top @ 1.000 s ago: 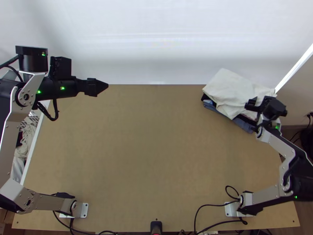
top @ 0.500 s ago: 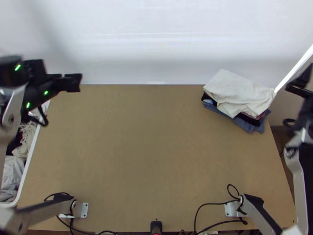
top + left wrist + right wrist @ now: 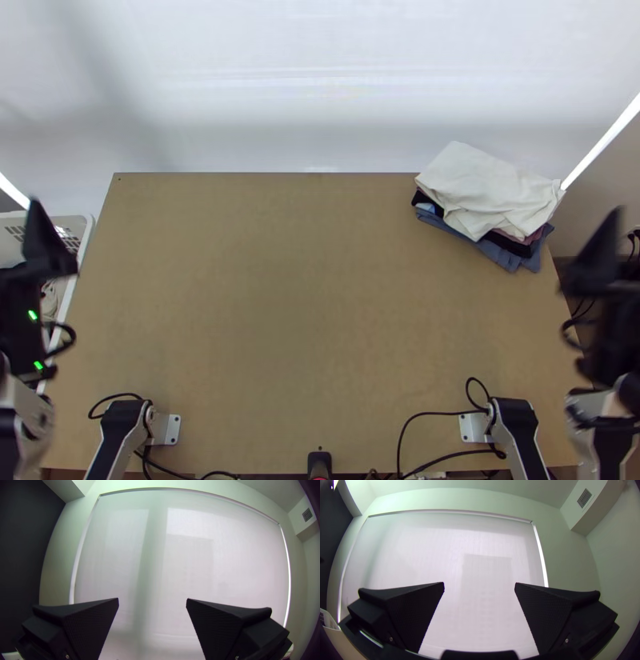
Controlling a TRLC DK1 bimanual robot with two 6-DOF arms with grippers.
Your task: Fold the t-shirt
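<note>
While the wide-fingered black left hand [image 3: 42, 240] and matching right hand [image 3: 602, 260] hang open, empty, the folded off-white cloth [image 3: 488, 188] tops a blue-and-dark cloth stack [image 3: 502, 254] on the light wooden surface's [image 3: 320, 304] far right corner.

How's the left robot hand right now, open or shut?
Open: the left gripper has its two black fingers wide apart, with nothing held between them.

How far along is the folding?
Looks done: the cream cloth lies, apparently folded, atop darker cloths at the table's far right corner.
In hand: nothing; the left hand and right hand are open and empty.
Left: probably no folding, perhaps only straightening, since the cream cloth sits askew on them.
</note>
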